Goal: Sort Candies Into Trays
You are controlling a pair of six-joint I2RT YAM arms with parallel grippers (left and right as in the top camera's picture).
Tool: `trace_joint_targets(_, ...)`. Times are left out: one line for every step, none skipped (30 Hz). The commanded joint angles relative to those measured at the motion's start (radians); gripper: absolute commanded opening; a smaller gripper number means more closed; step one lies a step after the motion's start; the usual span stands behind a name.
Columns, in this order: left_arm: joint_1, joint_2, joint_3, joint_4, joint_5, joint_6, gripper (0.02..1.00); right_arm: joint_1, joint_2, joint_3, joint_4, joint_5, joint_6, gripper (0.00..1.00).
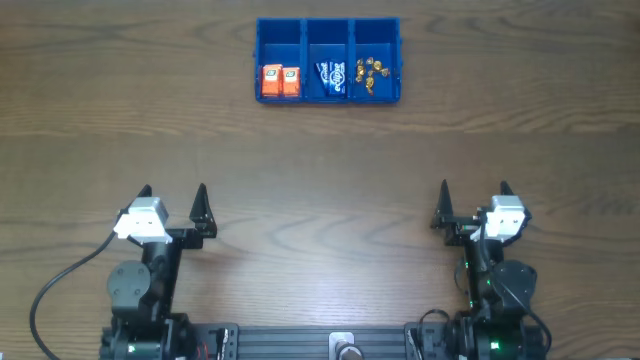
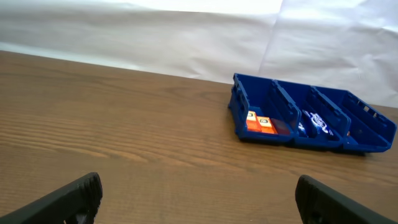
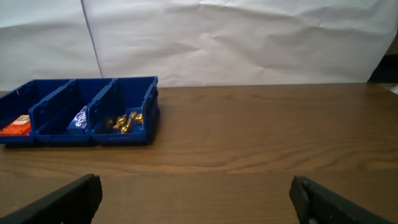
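A blue tray [image 1: 281, 40] with three compartments stands in the upper middle of the top view, on a brown wooden tabletop [image 1: 320, 210]. In its left compartment lie two orange candies [image 1: 281, 82], side by side at the lower end of the compartment. In the middle compartment lie two blue-wrapped candies [image 1: 331, 77]. The right compartment holds several small gold candies [image 1: 367, 74], close together in a loose group.

The left hand [image 1: 174, 190] is in the lower left of the top view and the right hand [image 1: 474, 187] is in the lower right. Both are well apart from the tray and from each other. Each hand is spread wide, with its two dark fingers pointing up the frame, and between the fingers there is only bare wood. Neither hand holds anything.

In the left wrist view the fingers [image 2: 74, 196] are at the two lower corners of the frame, and the tray is in the right middle part, with the orange candies in the nearest visible compartment. In the right wrist view the tray is at the left middle of the frame, and the gold candies are in the compartment closest to the centre.

Behind the tabletop, in both wrist views, hangs a white backdrop [image 3: 249, 37]. A black cable [image 1: 60, 285] curves in the lower left corner of the top view, beside the base of the left arm.
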Motion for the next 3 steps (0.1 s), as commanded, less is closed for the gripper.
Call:
trace_joint_targets(0.007, -0.006, -0.02, -0.033, 0.018, 0.006, 0.996, -0.004, -0.009, -0.002, -0.008, 0.002, -0.015, 0.998)
trace_joint_targets(0.007, -0.006, -0.02, -0.033, 0.018, 0.006, 0.998, -0.004, -0.009, -0.002, -0.008, 0.002, -0.015, 0.996)
trace_joint_targets(0.007, -0.006, -0.02, -0.033, 0.018, 0.006, 0.998, -0.004, -0.009, -0.002, -0.008, 0.002, -0.015, 0.998)
